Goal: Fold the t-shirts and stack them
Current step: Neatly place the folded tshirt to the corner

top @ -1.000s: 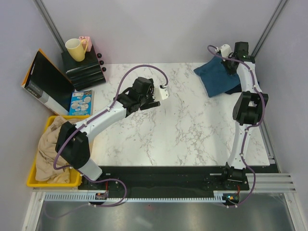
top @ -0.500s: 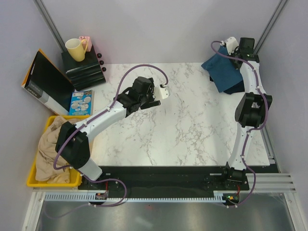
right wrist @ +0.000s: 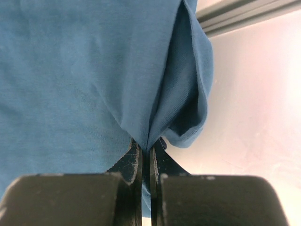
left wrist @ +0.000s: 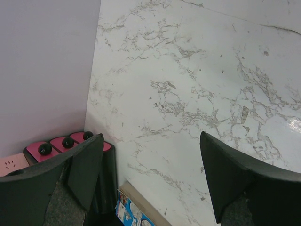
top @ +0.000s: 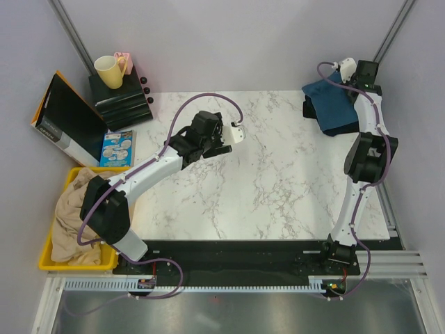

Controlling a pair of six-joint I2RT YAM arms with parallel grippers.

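Listing from the bottom edge of the overhead frame upward.

Lower left: yellow bin (top: 46,261), off the counter's left side, holding a heap of beige cloth (top: 73,223).

Centre: white marble-pattern counter (top: 278,188), bare across its middle.

Left of centre: left tool (left wrist: 150,136), hovering above the counter with its two dark fingers (left wrist: 87,169) spread wide and nothing between them. Its wrist view shows mostly marble in the gap, with a corner of the blue booklet at the bottom.

Left edge, middle height: a blue booklet (top: 117,148) lying flat, just beside a black case (top: 66,118) that leans at a tilt.

Upper left: a black stack (top: 122,103) of tray-like layers, with a yellow mug (top: 108,71) standing upright on top. The wrist view shows pink caps with black knobs along the side of the stack.

Upper right corner of the counter: navy t-shirt (top: 309,110), bunched, showing only as dark edges at the left and lower margins of the pile. The steel-blue t-shirt (top: 332,101) lies over it, covering most of it.

Upper right, farthest: right tool (right wrist: 149,149), fingers pressed together and pinching a gathered fold of the steel-blue t-shirt. In its wrist view the cloth fills the upper left of the frame and puckers down into the closed tips. A metal rail (right wrist: 244,16) crosses the upper right corner of that view. Whether the shirt's far edge is lifted off the pile cannot be told.
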